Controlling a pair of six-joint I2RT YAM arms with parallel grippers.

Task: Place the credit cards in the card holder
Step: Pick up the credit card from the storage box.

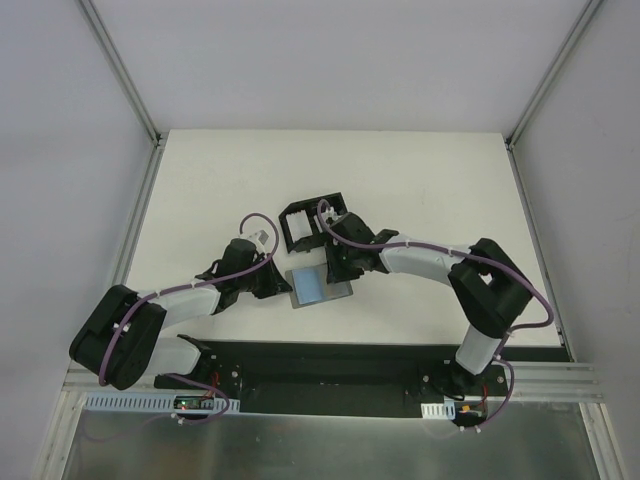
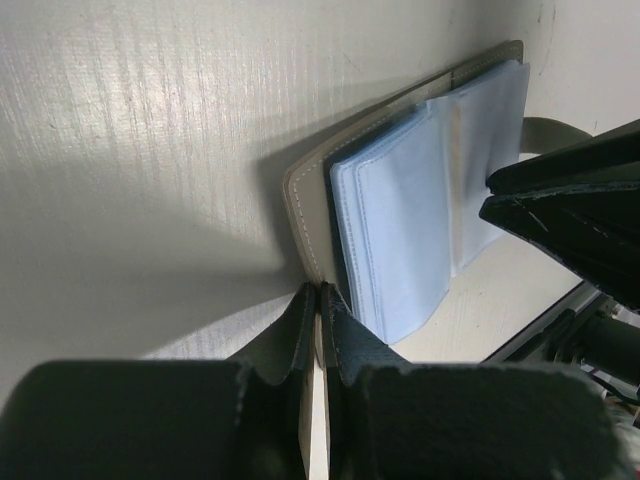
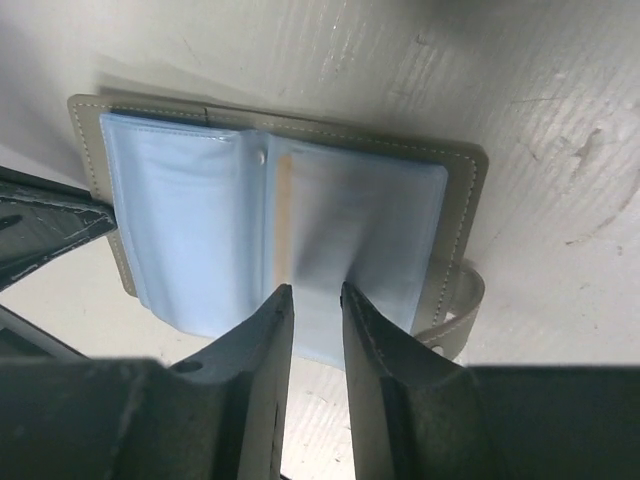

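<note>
The card holder lies open on the table, a grey cover with pale blue sleeves facing up. My left gripper is shut on the grey cover's left edge, its fingertips meeting there. My right gripper hovers over the right-hand sleeves with its jaws a little apart and nothing between them. A thin gold-yellow strip of a credit card shows in a sleeve by the fold. No other cards show.
A black plastic tray with dividers stands just behind the holder, next to the right wrist. The holder's closing tab sticks out on its right side. The right gripper's fingers show close by in the left wrist view.
</note>
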